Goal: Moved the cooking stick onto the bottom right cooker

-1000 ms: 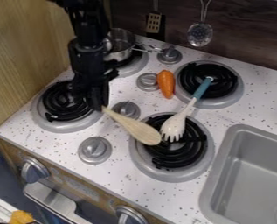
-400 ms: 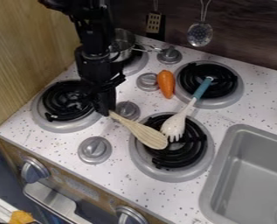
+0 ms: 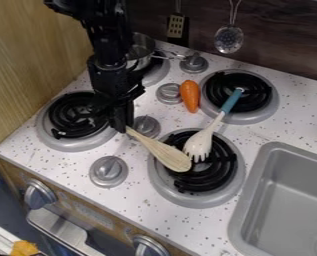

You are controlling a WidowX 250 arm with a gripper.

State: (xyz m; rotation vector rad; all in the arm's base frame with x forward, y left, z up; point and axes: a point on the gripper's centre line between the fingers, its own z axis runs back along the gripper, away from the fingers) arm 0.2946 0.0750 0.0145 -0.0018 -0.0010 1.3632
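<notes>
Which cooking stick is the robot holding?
The plain wooden spoon, its handle end in the gripper. The pronged spoon has a blue handle and lies away from the gripper.

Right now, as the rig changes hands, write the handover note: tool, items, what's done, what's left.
Tool: closed on the handle end of the wooden spoon.
Items: spoon's bowl over the left part of the bottom right burner, beside the white fork's head.
Done: bowl brought over the burner; contact unclear.
Left: probably settle the spoon fully there, then release, minding the fork.
</notes>
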